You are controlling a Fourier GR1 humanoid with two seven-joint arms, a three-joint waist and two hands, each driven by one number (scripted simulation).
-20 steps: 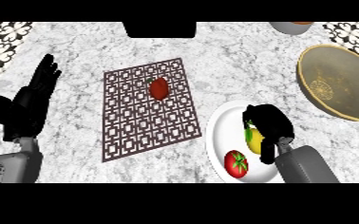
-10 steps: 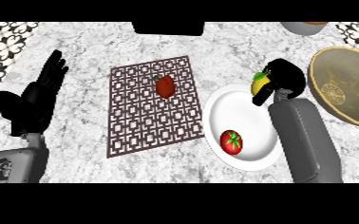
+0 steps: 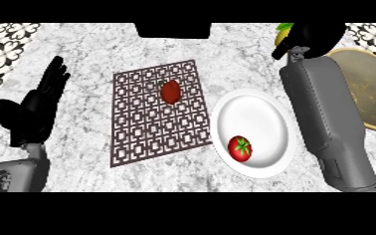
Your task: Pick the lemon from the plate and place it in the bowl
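My right hand (image 3: 317,36) is at the top right, its fingers curled round the yellow lemon (image 3: 283,34), of which only a sliver shows at the hand's left. The lemon is held well above and beyond the white plate (image 3: 257,114). The tan bowl (image 3: 358,82) lies to the right of my grey forearm, which hides much of it. On the plate's near part rests a red tomato (image 3: 240,148). My left hand (image 3: 38,110) rests open at the left edge, fingers up.
A dark patterned mat (image 3: 150,119) lies mid-counter with a red fruit (image 3: 170,91) on it. A black object (image 3: 172,29) sits at the counter's far edge. Patterned tiles show at the far corners.
My right hand has lifted the lemon off the plate and carried it up and to the right, toward the bowl's far side. The left hand has stayed at rest.
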